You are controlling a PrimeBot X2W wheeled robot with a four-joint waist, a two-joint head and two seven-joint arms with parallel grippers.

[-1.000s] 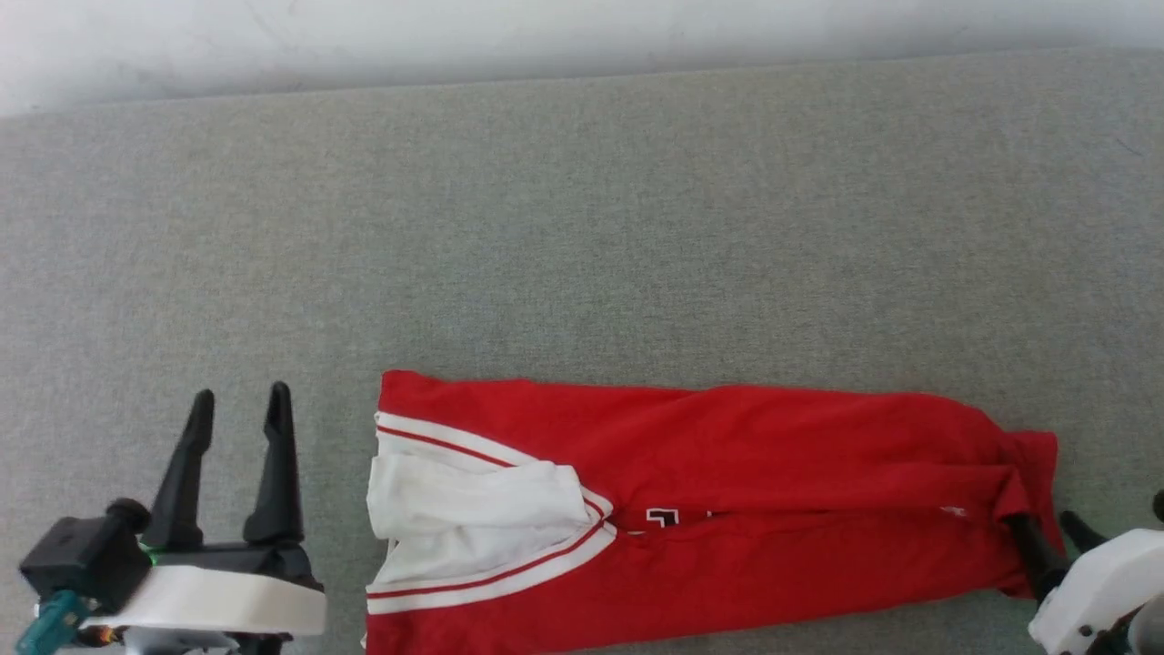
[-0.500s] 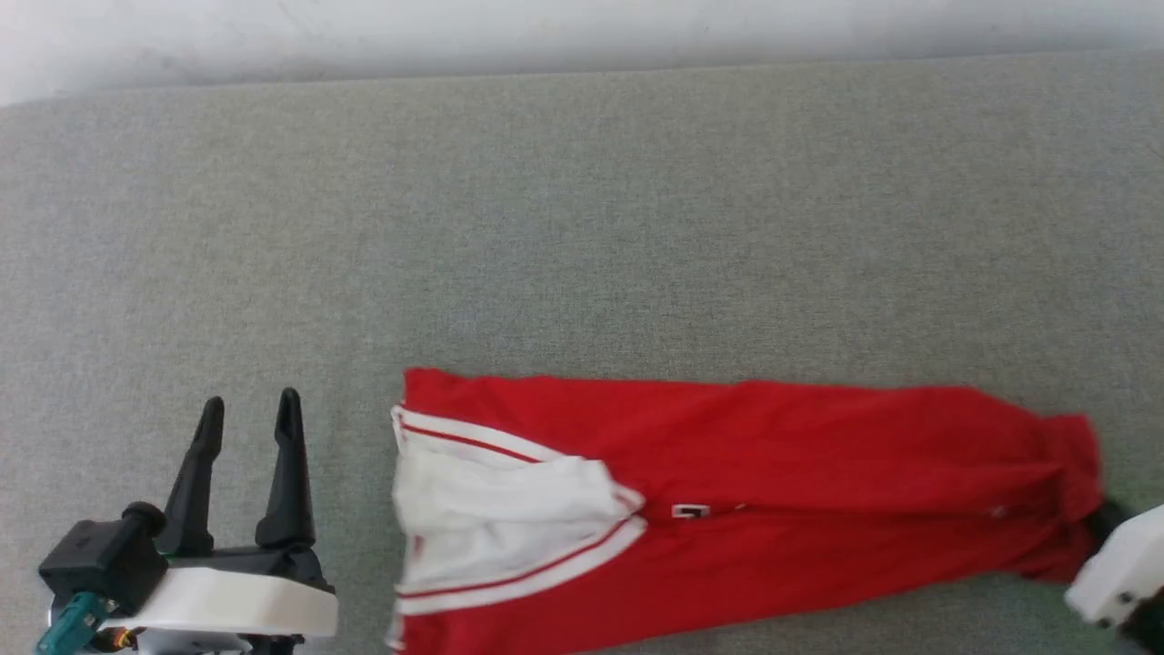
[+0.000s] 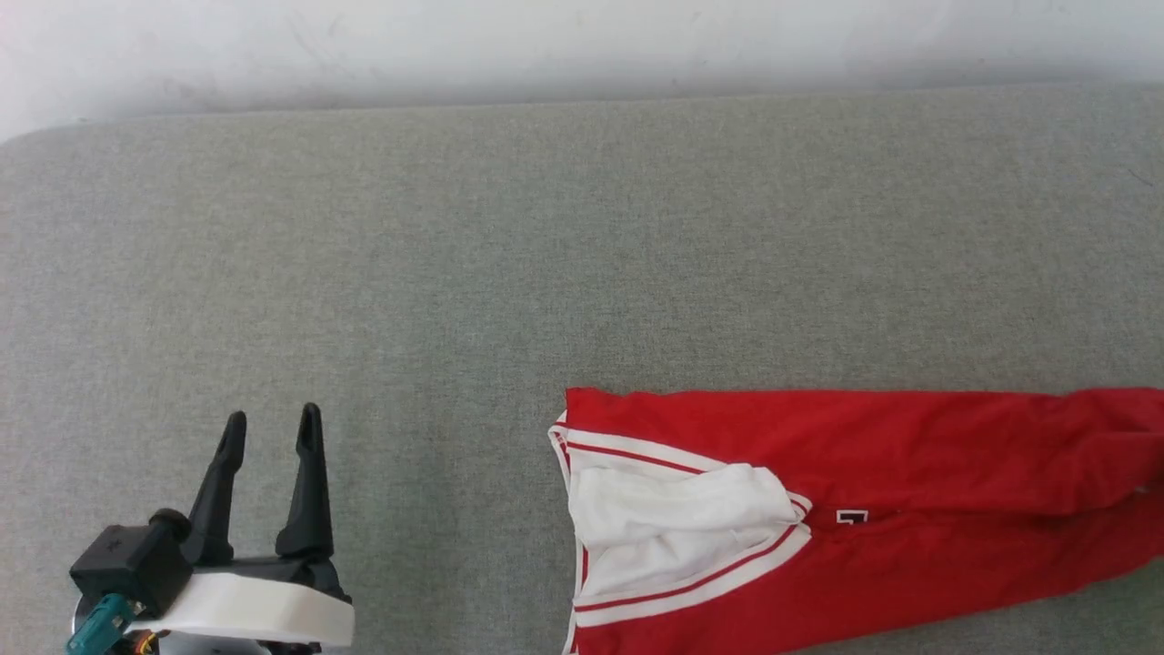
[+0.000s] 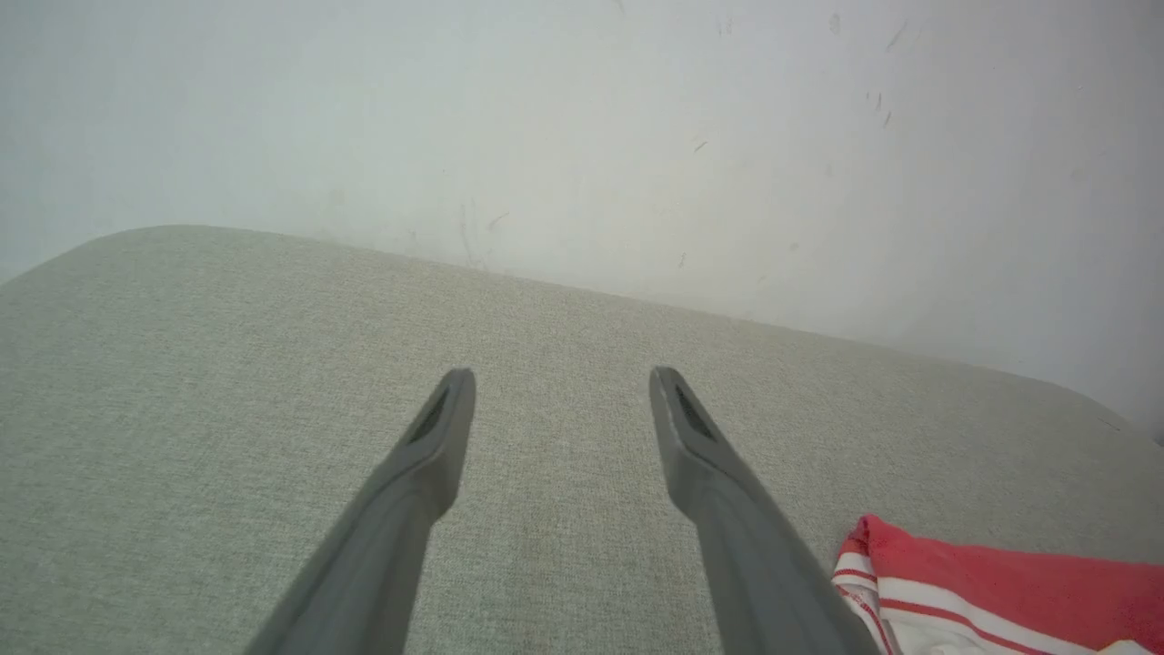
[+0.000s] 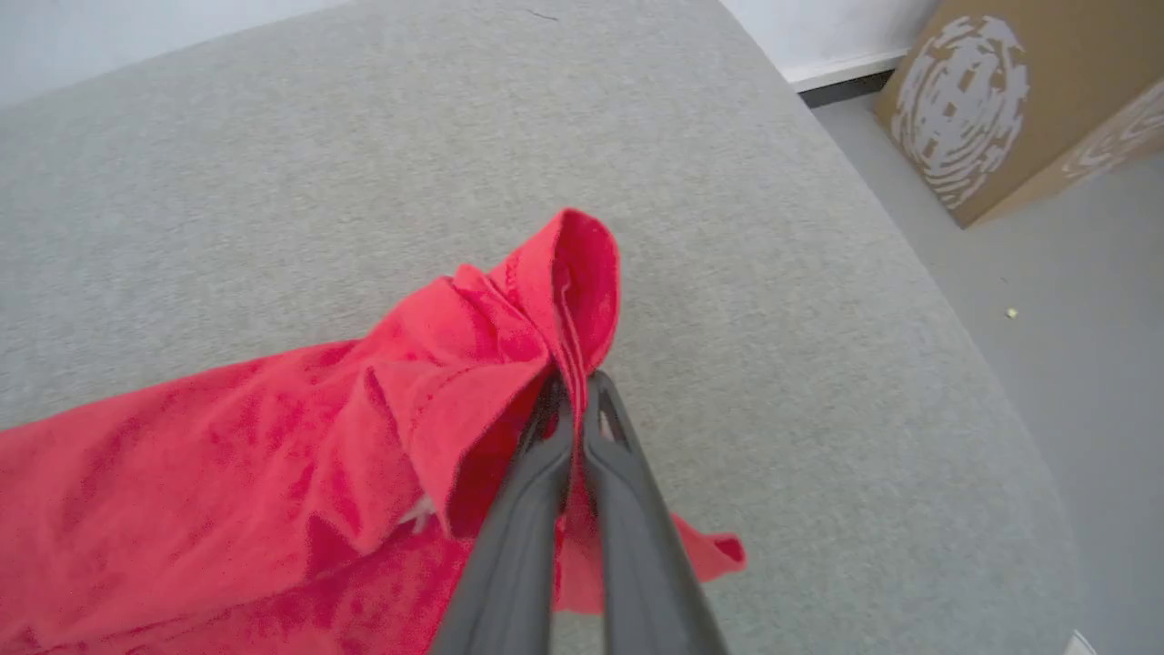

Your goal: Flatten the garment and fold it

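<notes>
One grey woven surface [image 3: 546,227], rounded at its corners, spread across the head view and met at 12 o'clock by a scuffed white wall [image 3: 546,36]. Past the surface's curved edge in the right wrist view, a grey floor [image 5: 1091,382] at 3 o'clock and a brown cardboard box [image 5: 991,100] with a white swirled print at 1 o'clock. Lying at 4 o'clock in the head view, the garment [image 3: 909,455]: red, folded into a long narrow band, long axis from 9 to 3 o'clock. Sleeve end toward 9 o'clock, with a white sleeve tucked over the red and striped red-and-white trim around it. Just past the sleeve toward 3 o'clock, a scrap of black, white-edged lettering. Other end off the picture's edge at 3 o'clock. Right gripper [image 5: 575,387] clamped on a bunched red edge of the cloth, fingers pressed together with the fabric pinched between them and gathered into an upright fold above the tips. Left gripper [image 3: 273,417] at 8 o'clock in the head view, fingers spread wide and pointing to 12 o'clock, nothing between them, well apart from the sleeve end.
</notes>
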